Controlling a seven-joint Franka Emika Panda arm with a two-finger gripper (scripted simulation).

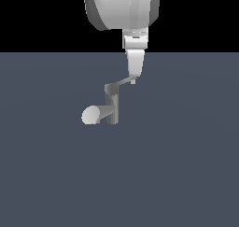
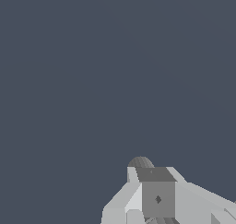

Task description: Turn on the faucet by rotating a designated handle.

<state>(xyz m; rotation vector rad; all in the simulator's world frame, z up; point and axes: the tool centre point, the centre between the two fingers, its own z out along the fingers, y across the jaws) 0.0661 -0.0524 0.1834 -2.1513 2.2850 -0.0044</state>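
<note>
Standing a little left of centre in the exterior view, the faucet (image 1: pixel 111 107) rises from the flat slate-blue floor (image 1: pixel 186 174) as a short upright grey post. Its long axis runs vertical, from the base on the floor up to a squarish cap. From low on the post the thick spout (image 1: pixel 95 114) juts toward the exterior view's left and somewhat toward the near side, ending in a pale round face.

The handle (image 1: pixel 122 82) leaves the cap and slants up toward the exterior view's right, so its long axis lies on a diagonal, pointing roughly opposite to the spout. It is thin and flat, and its far tip meets the lower end of the gripper (image 1: pixel 134 77).

The gripper hangs straight down from the large white arm body (image 1: pixel 122 7) at the top of the exterior view, its pale fingers (image 1: pixel 135 65) tapering to a point just at the handle's tip. Fingers and handle appear to touch there, though the view is too small to show whether the tip sits between the fingers or only against them. How wide the fingers stand cannot be told from either picture.

In the wrist view, pale finger parts (image 2: pixel 133 200) and a darker grey block (image 2: pixel 158 197) fill the low edge, with a rounded grey shape (image 2: pixel 140 162) just past them; which faucet part this is cannot be told. The rest is bare floor (image 2: pixel 92 80).
</note>
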